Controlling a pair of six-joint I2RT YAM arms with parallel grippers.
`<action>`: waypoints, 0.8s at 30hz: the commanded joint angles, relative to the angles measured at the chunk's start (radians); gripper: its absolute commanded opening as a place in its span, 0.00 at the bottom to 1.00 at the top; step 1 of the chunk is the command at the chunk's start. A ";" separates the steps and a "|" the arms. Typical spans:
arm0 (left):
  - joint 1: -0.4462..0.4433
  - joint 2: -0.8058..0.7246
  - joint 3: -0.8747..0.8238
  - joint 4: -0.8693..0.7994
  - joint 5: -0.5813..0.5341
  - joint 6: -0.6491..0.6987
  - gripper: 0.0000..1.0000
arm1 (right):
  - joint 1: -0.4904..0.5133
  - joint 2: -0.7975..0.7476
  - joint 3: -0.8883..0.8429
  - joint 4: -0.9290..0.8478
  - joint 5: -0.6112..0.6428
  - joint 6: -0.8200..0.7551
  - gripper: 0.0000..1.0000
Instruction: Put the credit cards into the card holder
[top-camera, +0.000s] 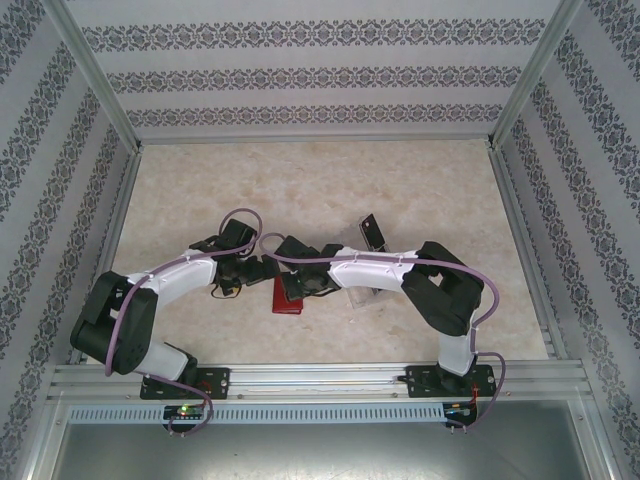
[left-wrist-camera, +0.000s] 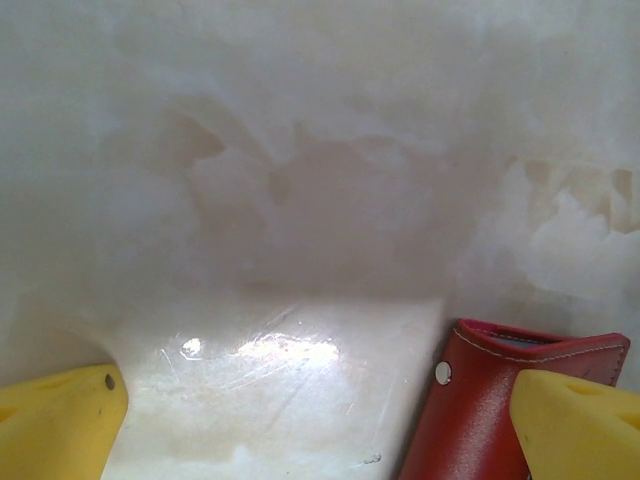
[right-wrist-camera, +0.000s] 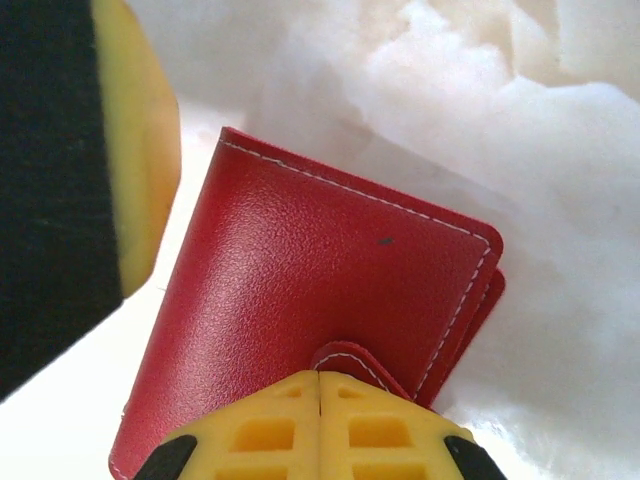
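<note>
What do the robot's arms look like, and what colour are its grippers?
The left arm and right arm are white tubes joined by chunky black joints, with a thin purple cable looping along each. The left gripper and right gripper have bright yellow fingers; the right gripper's show a moulded grid of little pockets and black patches at the sides.
</note>
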 joint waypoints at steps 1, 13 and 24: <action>0.000 0.016 -0.030 -0.023 0.049 0.035 1.00 | -0.001 0.023 -0.008 -0.223 0.055 -0.024 0.00; -0.012 0.060 -0.090 0.044 0.065 0.023 1.00 | 0.011 -0.027 0.078 -0.231 0.020 -0.039 0.00; -0.015 0.073 -0.096 0.068 0.079 0.027 1.00 | 0.031 -0.026 0.137 -0.257 0.030 -0.049 0.00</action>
